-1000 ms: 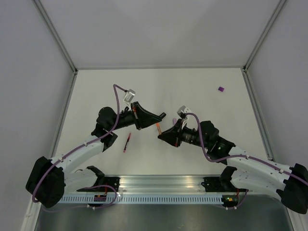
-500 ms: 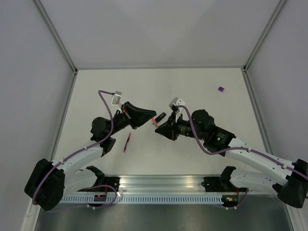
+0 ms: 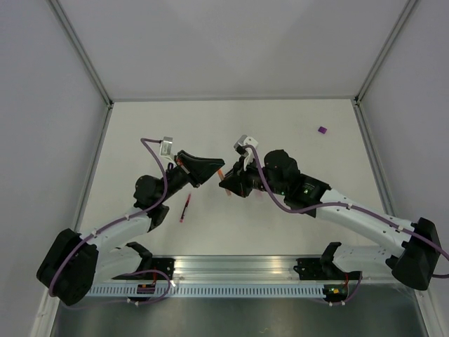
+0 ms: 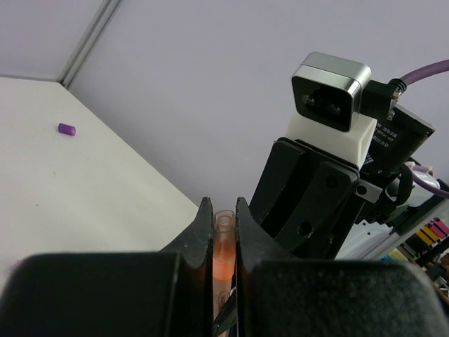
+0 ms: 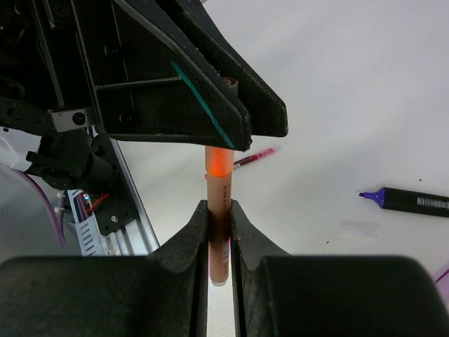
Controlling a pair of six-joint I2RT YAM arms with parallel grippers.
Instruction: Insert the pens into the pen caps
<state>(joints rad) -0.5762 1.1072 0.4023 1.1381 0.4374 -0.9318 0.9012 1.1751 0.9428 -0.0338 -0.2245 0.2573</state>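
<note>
White table (image 3: 280,133), grey walls (image 3: 231,42), aluminium rail (image 3: 245,267) in front.
Above mid-table left gripper (image 3: 220,171) and right gripper (image 3: 225,184) clamp the same orange pen (image 5: 218,181); red pen (image 3: 185,208) lies nearby, purple cap (image 3: 322,130) far right.

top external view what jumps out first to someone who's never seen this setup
The left gripper and right gripper meet tip to tip above the middle of the table, both clamping the same orange pen. A red pen lies near the left arm; a purple cap sits alone at far right.
</note>
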